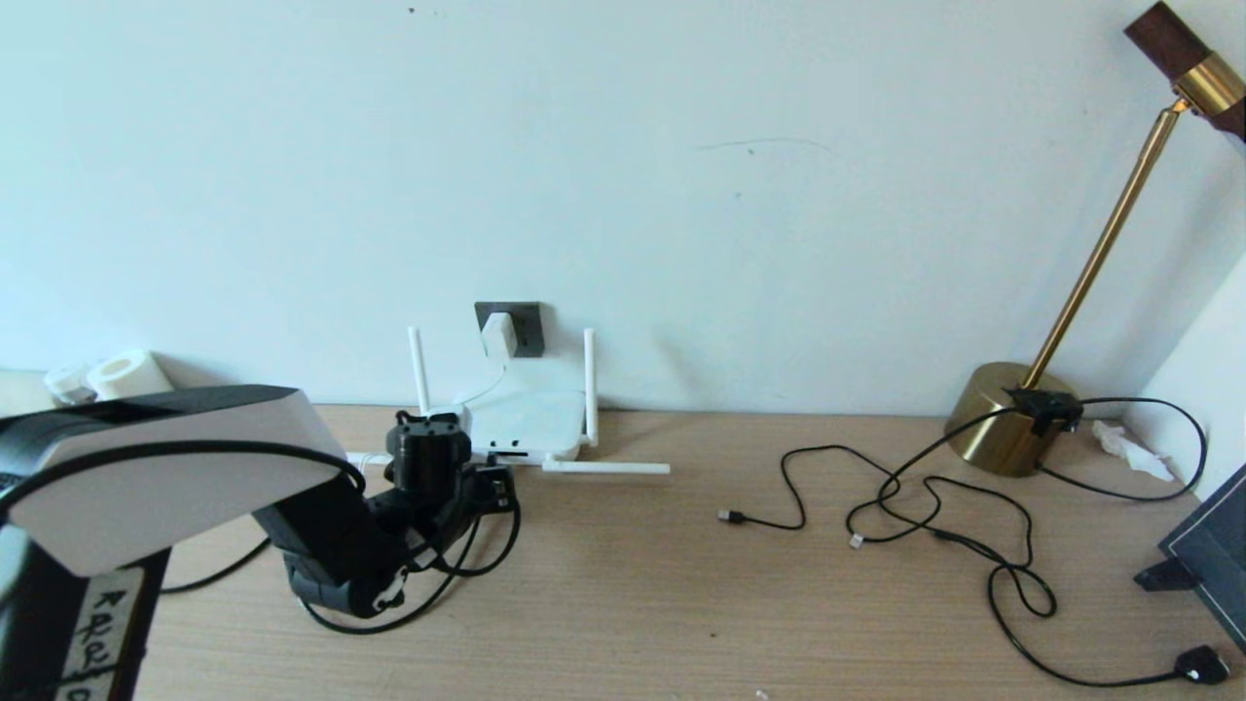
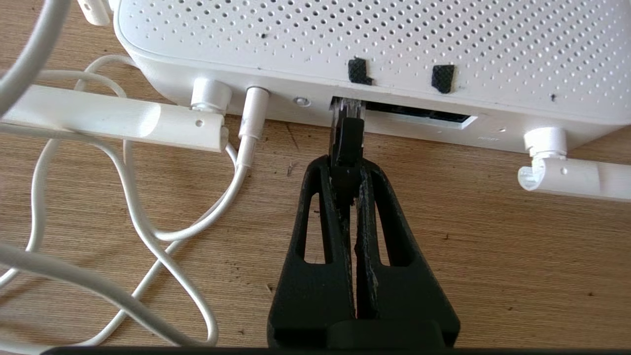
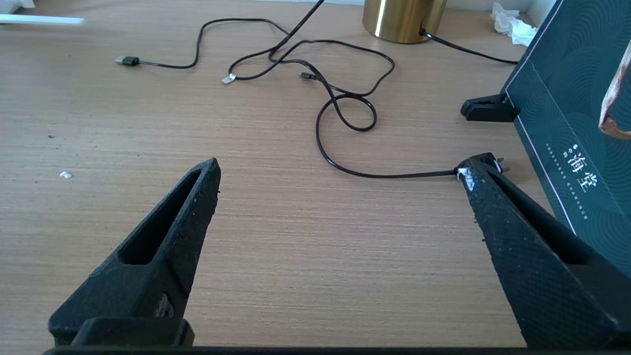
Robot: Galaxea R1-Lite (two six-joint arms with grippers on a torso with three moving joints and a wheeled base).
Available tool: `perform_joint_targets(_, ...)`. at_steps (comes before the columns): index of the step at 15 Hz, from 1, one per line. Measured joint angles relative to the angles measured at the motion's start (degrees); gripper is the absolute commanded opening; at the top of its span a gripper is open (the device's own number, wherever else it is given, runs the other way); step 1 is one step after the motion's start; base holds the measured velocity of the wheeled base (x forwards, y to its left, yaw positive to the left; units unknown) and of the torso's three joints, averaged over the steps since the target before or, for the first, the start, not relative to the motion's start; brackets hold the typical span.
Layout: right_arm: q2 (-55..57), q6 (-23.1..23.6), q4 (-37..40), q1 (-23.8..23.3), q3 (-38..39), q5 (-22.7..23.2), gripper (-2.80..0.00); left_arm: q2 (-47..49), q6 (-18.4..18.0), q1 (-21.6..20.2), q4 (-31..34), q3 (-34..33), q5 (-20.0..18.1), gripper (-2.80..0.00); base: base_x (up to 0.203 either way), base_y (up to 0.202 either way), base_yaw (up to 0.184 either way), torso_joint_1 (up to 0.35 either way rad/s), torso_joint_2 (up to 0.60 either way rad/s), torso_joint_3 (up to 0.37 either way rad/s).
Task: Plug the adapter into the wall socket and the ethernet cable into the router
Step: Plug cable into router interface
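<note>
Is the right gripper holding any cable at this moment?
No, the right gripper is wide open above the bare table, with nothing between its fingers.

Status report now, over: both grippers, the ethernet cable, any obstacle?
Left gripper shut on ethernet cable, connector at router port. Right gripper open, idle above table. Adapter in wall socket. No obstacle.

Home desk corner: wooden top (image 1: 681,584), brass lamp (image 1: 1012,419), router (image 1: 521,419), loose cables (image 1: 934,506).

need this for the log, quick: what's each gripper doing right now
Left gripper: closed on the ethernet cable, its connector at the router port.
Right gripper: open, holding nothing, above the table.
</note>
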State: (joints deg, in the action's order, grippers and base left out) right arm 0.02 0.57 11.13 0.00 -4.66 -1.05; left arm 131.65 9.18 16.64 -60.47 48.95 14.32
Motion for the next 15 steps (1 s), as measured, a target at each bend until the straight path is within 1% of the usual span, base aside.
perform_joint_targets(15, 0.00, 0.01, 0.00, 0.00, 0.00, 0.01, 0.00, -0.02, -0.01, 0.06, -0.06, -0.10, 0.78, -2.80, 0.000, 0.000, 0.000, 0.000, 0.00, 0.000)
